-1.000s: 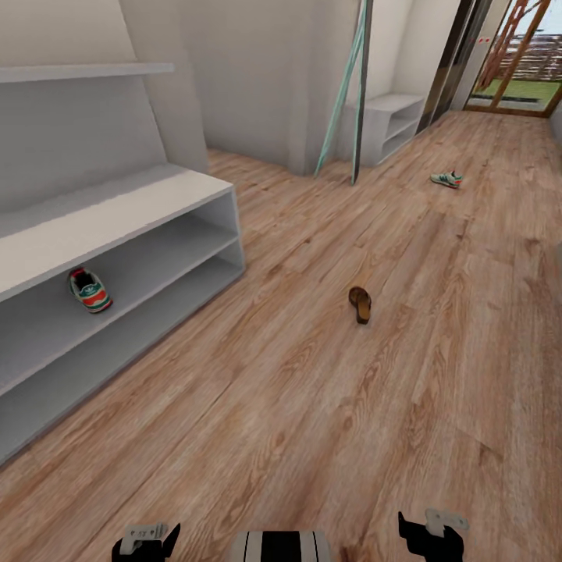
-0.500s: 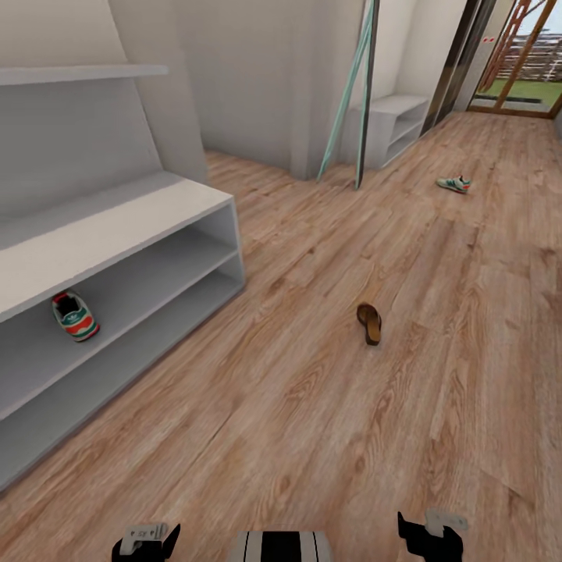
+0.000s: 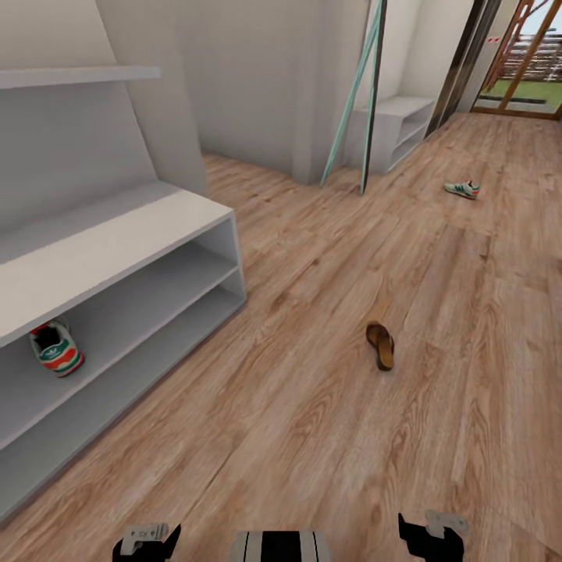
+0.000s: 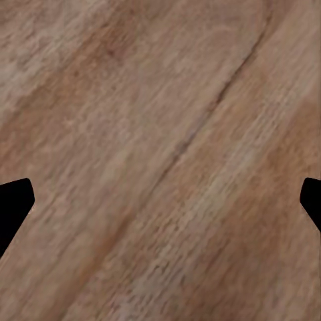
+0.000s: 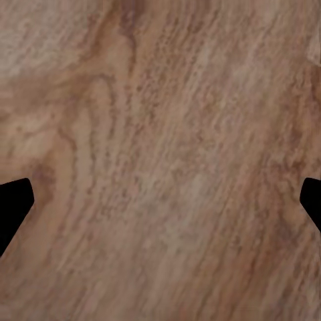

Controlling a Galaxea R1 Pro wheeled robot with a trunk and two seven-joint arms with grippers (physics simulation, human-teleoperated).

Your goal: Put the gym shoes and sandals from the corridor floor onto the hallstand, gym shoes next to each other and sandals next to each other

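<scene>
One gym shoe (image 3: 55, 350) stands on the upper open shelf of the hallstand (image 3: 117, 242) at the left. A second gym shoe (image 3: 462, 189) lies far off on the corridor floor (image 3: 312, 421) near the glass door. One dark brown sandal (image 3: 381, 345) lies on the floor in the middle. My left gripper (image 3: 146, 540) and right gripper (image 3: 431, 535) sit low at the head view's bottom edge. In the wrist views the left gripper (image 4: 160, 200) and right gripper (image 5: 160, 200) are open over bare planks, fingertips wide apart, nothing between them.
A floating wall shelf (image 3: 78, 75) hangs above the hallstand. A second low white shelf unit (image 3: 398, 129) stands at the back by a leaning glass panel (image 3: 355, 94). The wood-framed glass door (image 3: 523, 55) is at the far right.
The whole view has shifted: the hallstand and its shoe slid left and down, the sandal lower and to the right. The camera moved; the things stayed put and the grippers are unchanged.
</scene>
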